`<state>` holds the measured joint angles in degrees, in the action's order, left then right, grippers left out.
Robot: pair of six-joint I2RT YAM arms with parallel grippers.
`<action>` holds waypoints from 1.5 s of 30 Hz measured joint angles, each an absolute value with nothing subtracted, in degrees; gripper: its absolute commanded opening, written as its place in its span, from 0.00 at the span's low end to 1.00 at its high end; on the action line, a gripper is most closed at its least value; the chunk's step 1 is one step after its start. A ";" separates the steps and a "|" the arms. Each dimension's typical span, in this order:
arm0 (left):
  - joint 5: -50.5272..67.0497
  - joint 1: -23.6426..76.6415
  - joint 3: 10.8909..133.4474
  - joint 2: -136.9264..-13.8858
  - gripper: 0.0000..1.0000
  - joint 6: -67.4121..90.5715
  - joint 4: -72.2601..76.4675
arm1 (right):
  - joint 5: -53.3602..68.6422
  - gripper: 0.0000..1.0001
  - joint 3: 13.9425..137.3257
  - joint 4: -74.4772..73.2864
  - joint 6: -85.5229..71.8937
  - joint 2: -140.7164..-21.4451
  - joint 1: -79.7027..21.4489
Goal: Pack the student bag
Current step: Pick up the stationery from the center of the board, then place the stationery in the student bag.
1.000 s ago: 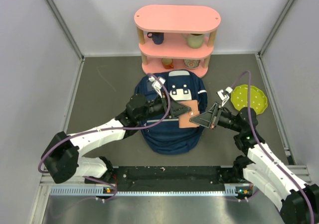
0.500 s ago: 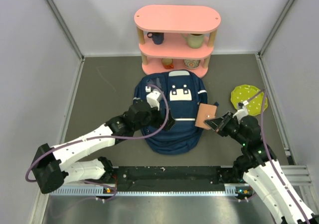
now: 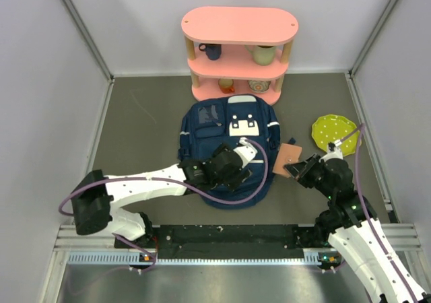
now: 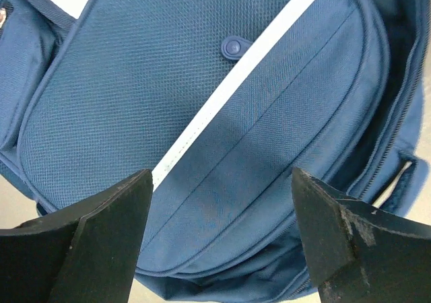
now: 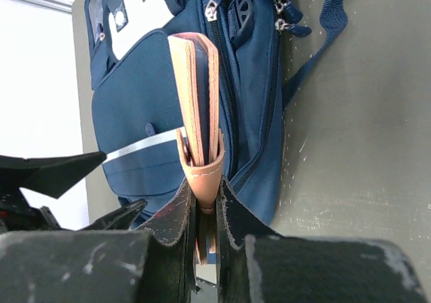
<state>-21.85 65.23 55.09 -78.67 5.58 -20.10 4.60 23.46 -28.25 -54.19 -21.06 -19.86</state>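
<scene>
The student bag [image 3: 225, 131], navy with thin white stripes and a white patch, lies flat in the middle of the grey table. My left gripper [image 3: 241, 175] hovers open over its lower front pocket. In the left wrist view the black fingers [image 4: 101, 239] stand wide apart above the pocket fabric [image 4: 222, 148], with nothing between them. My right gripper [image 3: 300, 167] is shut on a tan leather notebook [image 3: 289, 153], held just off the bag's right side. In the right wrist view the notebook [image 5: 200, 101] stands on edge between the pads of that gripper [image 5: 205, 202], next to the bag's side zips [image 5: 252, 60].
A pink three-tier shelf [image 3: 239, 27] with mugs and bowls stands behind the bag. A green dotted plate [image 3: 335, 132] lies at the right, near the right arm. A loose blue strap [image 5: 323, 27] trails from the bag. Grey walls enclose the table.
The left gripper opened and moved from the bag's middle to its lower front pocket. The right gripper drew the notebook rightward, off the bag.
</scene>
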 measured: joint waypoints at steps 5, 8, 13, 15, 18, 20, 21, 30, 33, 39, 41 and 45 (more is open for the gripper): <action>-24.25 67.11 56.27 -83.64 0.87 2.90 -22.06 | 4.32 0.00 23.46 -29.21 -54.24 -21.04 -19.86; -24.84 67.59 56.27 -84.58 0.85 2.13 -22.96 | 4.25 0.00 23.46 -29.36 -54.28 -21.06 -19.86; -25.65 67.79 56.62 -85.03 0.84 1.37 -23.40 | 4.12 0.00 23.46 -29.65 -54.54 -21.47 -19.86; -26.02 67.96 56.86 -85.03 0.79 1.30 -23.40 | 4.10 0.00 23.46 -29.69 -54.57 -21.76 -19.86; -27.05 68.03 57.23 -85.30 0.61 1.32 -23.40 | 4.08 0.00 23.46 -29.67 -54.61 -22.02 -19.86; -27.33 68.18 57.89 -86.43 0.50 1.48 -23.55 | 4.10 0.00 23.46 -29.63 -54.59 -22.22 -19.86; -27.35 68.38 58.24 -87.11 0.47 1.50 -23.73 | 4.10 0.00 23.46 -29.65 -54.59 -22.44 -19.86; -26.50 68.69 58.92 -86.70 0.10 1.28 -23.59 | 4.34 0.00 23.46 -29.63 -54.59 -22.92 -19.86; -26.68 68.45 59.27 -85.80 0.00 0.80 -23.59 | 4.45 0.00 23.46 -29.65 -54.59 -22.92 -19.86; -27.05 68.12 59.88 -85.58 0.00 0.60 -23.70 | 5.30 0.00 23.46 -29.63 -54.59 -22.92 -19.86; -27.49 67.90 60.31 -85.58 0.00 1.48 -23.97 | 5.96 0.00 23.46 -29.63 -54.59 -22.92 -19.86; -27.68 66.72 63.18 -85.54 0.00 3.73 -25.47 | 8.78 0.00 23.46 -29.41 -55.24 -22.94 -19.86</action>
<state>-27.68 66.72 63.18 -85.54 3.73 -25.47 8.78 23.46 -29.41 -55.24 -22.94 -19.86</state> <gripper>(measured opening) 0.024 0.062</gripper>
